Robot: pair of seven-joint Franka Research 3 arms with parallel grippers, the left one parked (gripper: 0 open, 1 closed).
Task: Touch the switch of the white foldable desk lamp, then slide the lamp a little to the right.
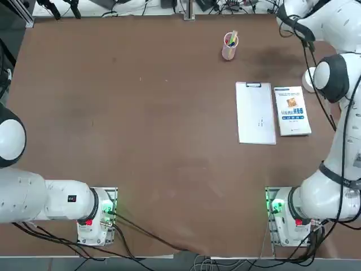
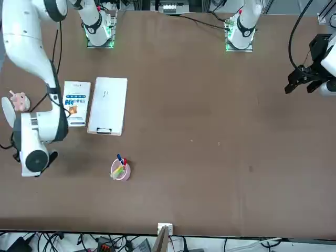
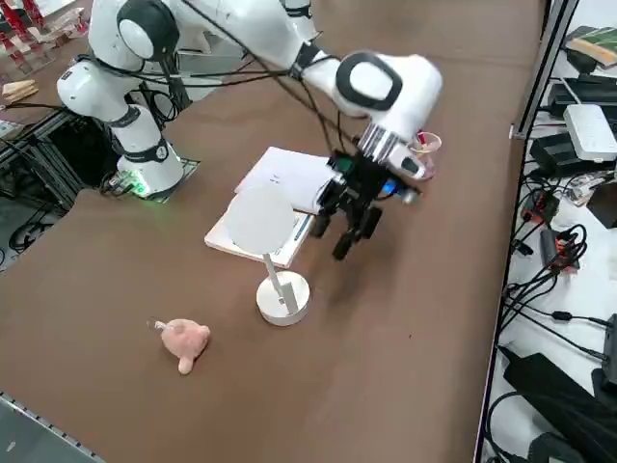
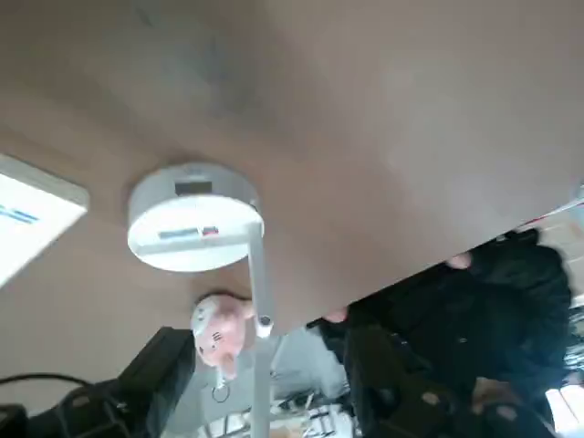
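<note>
The white foldable desk lamp (image 3: 282, 297) stands on its round disc base near the table's right edge. Its thin arm rises to a flat head (image 3: 260, 220). In the right wrist view the lamp's base (image 4: 193, 216) shows whole, with a small panel on top. My right gripper (image 3: 335, 241) hangs well above the table a short way from the base, on the side away from the table's edge. It is open, holds nothing and is not touching the lamp. In the top view my right arm hides most of the lamp.
A pink plush toy (image 3: 183, 340) lies beside the lamp near the table edge. A white clipboard (image 1: 255, 113) and a booklet (image 1: 291, 110) lie side by side close to the lamp. A pink pen cup (image 1: 229, 45) stands farther back. Cables and devices (image 3: 578, 125) lie beyond the far edge.
</note>
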